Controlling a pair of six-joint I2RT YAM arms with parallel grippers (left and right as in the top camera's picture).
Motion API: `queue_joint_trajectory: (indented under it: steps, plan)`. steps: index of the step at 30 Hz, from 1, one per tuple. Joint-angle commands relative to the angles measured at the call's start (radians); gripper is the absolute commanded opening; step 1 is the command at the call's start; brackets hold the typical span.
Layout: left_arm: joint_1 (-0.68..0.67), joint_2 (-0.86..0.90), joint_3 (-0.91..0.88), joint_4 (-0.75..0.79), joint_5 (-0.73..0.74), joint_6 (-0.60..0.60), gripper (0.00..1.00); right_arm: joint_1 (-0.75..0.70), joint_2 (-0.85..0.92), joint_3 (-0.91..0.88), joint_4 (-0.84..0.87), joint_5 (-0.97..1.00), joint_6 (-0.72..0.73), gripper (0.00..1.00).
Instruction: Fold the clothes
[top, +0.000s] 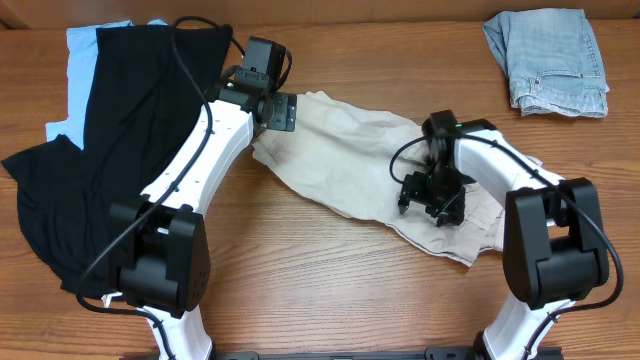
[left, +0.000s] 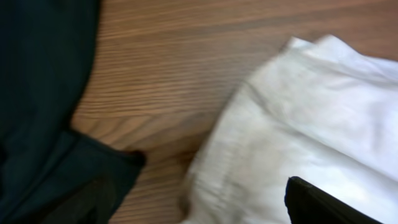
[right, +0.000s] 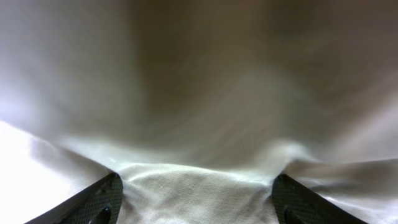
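Observation:
The beige shorts (top: 340, 150) lie crumpled across the middle of the table, running from upper left to lower right. My left gripper (top: 283, 112) hovers over their left end. In the left wrist view it (left: 193, 211) is open, with one dark finger (left: 323, 205) above the pale cloth (left: 311, 124), and nothing is gripped. My right gripper (top: 425, 200) rests on the shorts' right part. In the right wrist view it (right: 199, 205) is open, its fingers (right: 93, 202) wide apart, and a ridge of beige fabric (right: 199, 186) rises between them.
A black garment (top: 130, 120) is spread at the left over a light blue one (top: 85, 60), and its edge (left: 37, 93) lies close to the left gripper. Folded faded denim (top: 548, 60) sits at the back right. Bare wood table (top: 330, 280) lies in front.

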Motion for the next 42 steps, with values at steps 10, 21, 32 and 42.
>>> queue_joint_trajectory:
  steps: [10, 21, 32, 42]
  plan:
    - [-0.001, 0.108, 0.010, 0.014, 0.154, 0.006, 0.60, 0.049, -0.112, 0.105, 0.172, -0.047, -0.058, 0.91]
    - [0.005, 0.129, 0.010, 0.015, 0.154, -0.047, 0.63, 0.081, -0.030, 0.113, 0.456, 0.149, -0.059, 0.98]
    - [0.005, 0.129, 0.010, 0.023, 0.153, -0.046, 0.73, -0.004, 0.047, 0.113, 0.665, 0.211, -0.014, 1.00]
    - [0.005, 0.203, 0.010, 0.098, 0.154, -0.019, 0.80, -0.068, -0.019, 0.132, 0.578, 0.019, -0.015, 1.00]
